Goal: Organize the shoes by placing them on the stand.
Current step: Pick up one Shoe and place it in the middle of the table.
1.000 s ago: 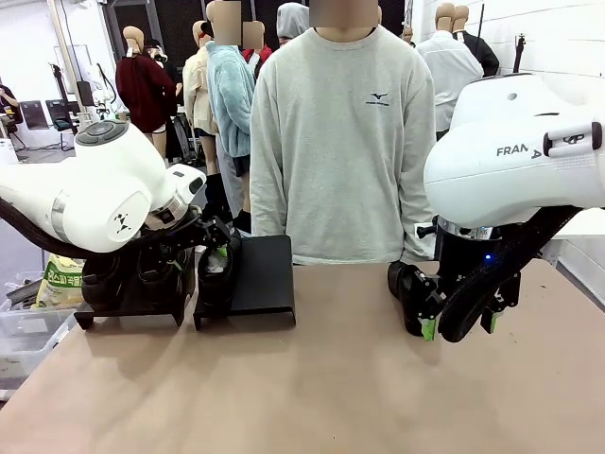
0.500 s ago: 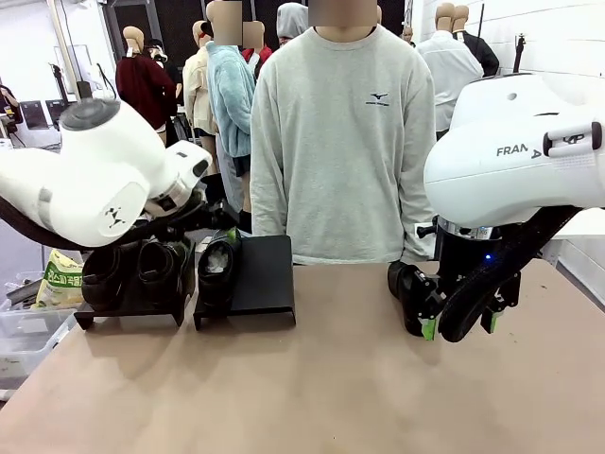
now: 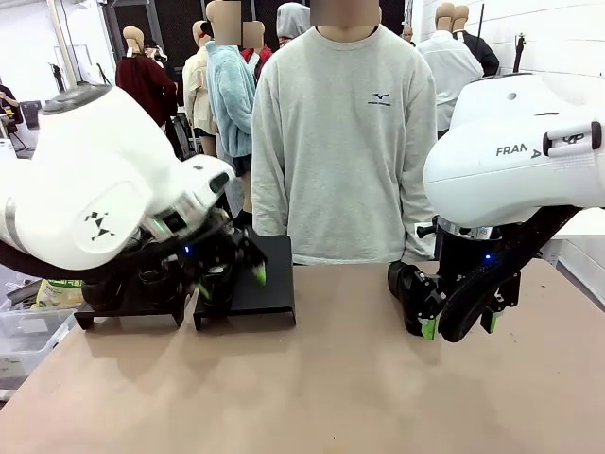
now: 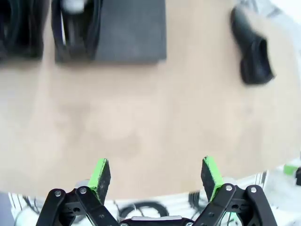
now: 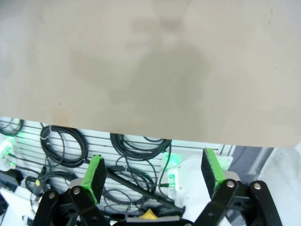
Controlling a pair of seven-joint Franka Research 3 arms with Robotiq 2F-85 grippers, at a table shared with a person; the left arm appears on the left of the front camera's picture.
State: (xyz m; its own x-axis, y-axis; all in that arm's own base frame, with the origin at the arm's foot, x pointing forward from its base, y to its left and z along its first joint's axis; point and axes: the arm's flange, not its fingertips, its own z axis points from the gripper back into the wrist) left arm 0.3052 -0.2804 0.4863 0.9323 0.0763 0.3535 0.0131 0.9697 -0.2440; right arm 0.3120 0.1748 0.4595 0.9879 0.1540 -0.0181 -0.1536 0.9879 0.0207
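The left gripper hangs wide open and empty above the bare table. At its 1 o'clock one black shoe lies on the table; at 11 o'clock another shoe sits on the black stand. The right gripper is likewise spread wide, holding nothing.

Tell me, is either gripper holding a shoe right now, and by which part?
Nothing is held. The left gripper and right gripper both stand open and empty; one loose shoe lies on the table.

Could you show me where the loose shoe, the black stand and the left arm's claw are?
loose shoe (image 4: 251, 52), left wrist view, its upper.
black stand (image 4: 131, 30), left wrist view, bare top.
left gripper (image 4: 156, 175), left wrist view, between its fingertips.
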